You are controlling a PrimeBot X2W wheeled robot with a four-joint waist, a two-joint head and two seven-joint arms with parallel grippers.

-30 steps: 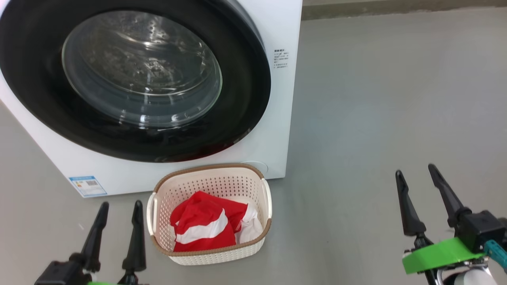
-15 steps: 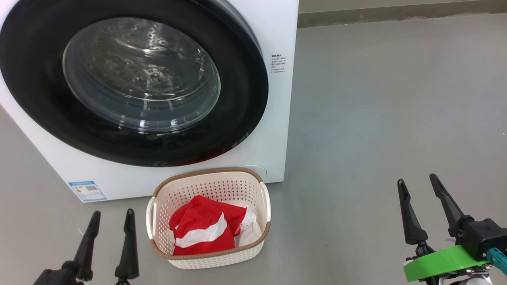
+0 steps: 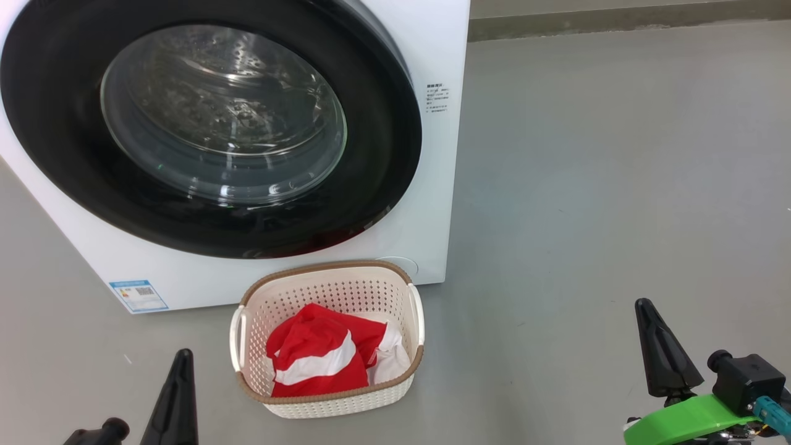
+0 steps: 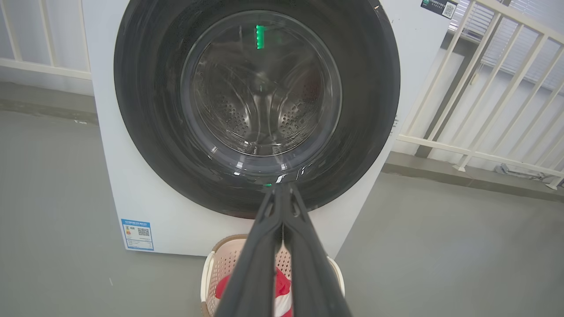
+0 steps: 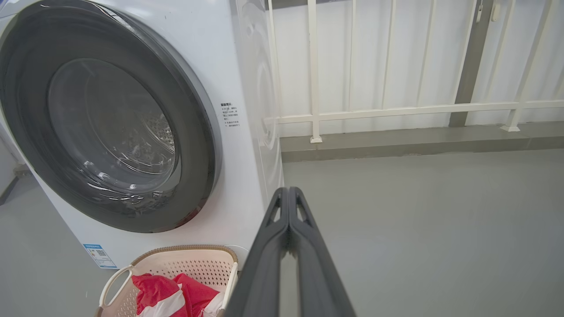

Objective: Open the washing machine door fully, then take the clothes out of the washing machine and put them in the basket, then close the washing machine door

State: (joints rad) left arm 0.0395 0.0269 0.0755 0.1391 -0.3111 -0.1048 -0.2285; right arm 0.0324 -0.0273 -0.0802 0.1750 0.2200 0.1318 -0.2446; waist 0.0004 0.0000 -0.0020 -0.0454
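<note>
The washing machine door (image 3: 383, 154) lies shut against the washing machine (image 3: 442, 185). Just in front of the machine, on the floor (image 3: 587, 185), stands the basket (image 3: 334, 405), holding the clothes (image 3: 312, 346) (red, with a white stripe). The left gripper (image 4: 282, 188) faces the machine's front with its jaws pressed together and empty. The right gripper (image 5: 288, 190), off the machine's right corner, is the same.

washing machine (image 3: 440, 204): white
washing machine door (image 3: 222, 117): rimmed in glossy black
basket (image 3: 334, 403): cream, perforated, edged in brown
clothes (image 3: 312, 358): red, striped white
floor (image 3: 618, 185): grey
</note>
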